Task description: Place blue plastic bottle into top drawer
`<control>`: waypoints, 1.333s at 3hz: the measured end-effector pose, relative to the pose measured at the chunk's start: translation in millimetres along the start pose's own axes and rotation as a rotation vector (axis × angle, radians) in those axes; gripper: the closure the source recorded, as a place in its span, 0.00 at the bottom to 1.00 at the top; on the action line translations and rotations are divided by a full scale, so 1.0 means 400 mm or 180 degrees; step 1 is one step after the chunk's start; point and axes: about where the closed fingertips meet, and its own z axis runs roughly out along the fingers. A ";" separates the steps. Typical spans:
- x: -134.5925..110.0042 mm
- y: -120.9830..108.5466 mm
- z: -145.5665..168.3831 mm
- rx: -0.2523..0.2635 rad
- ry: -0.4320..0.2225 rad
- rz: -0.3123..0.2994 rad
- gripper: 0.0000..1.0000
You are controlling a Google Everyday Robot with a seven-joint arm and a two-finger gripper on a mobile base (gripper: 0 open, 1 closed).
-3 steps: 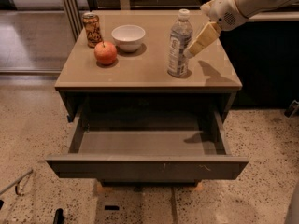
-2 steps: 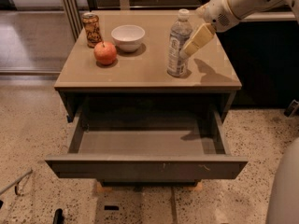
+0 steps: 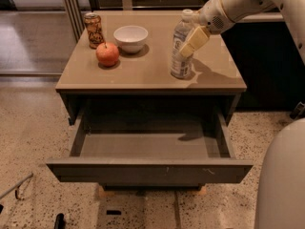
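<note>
Camera view, single angle. Change noted: over the last second the gripper [image 3: 188, 46] has crept in from about 2 o'clock toward the bottle [image 3: 178, 65]; a second ago it hung just off the bottle's right side, and now it overlaps the upper body below the cap. The bottle itself has not shifted. It stands upright on the cabinet top [image 3: 143, 73], toward 4 o'clock from the centre, near the right front corner. Reading: the approach looks finished and the grasp is the step in hand; no lift yet. Gripper state: it is against or around the bottle's shoulder, but it is still wide open and only starting to close, not clenched on it. The arm comes in from 1 o'clock, sloping down and left. The drawer [image 3: 147, 171] is pulled fully out at 6 o'clock below the top, its inside showing nothing in it, so the drop site looks ready. Other items sit well apart from the bottle: bowl [image 3: 130, 37] to its left, apple [image 3: 107, 54] at 9 o'clock, can [image 3: 93, 30] at 10 o'clock. Risk as judged: a tall, light bottle held high may tip if nudged.
</note>
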 end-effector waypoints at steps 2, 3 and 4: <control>-0.025 -0.005 0.018 -0.0001 -0.0076 -0.0033 0.39; -0.025 -0.005 0.018 -0.0001 -0.0076 -0.0033 0.62; -0.025 -0.005 0.018 -0.0001 -0.0076 -0.0033 0.85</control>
